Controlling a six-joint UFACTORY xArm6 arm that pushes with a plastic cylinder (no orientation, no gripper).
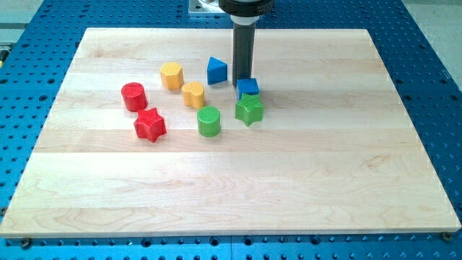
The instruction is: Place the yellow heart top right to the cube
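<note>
The yellow heart lies left of centre on the wooden board. The blue cube sits to its right, about a block's width away at nearly the same height in the view. My tip stands right at the cube's upper-left edge, seemingly touching it. The rod rises straight up from there to the view's top. The heart is to the left of and slightly below my tip.
A blue triangle lies just left of the rod. A green star touches the cube's lower side. A second yellow block, a red cylinder, a red star and a green cylinder lie around the heart.
</note>
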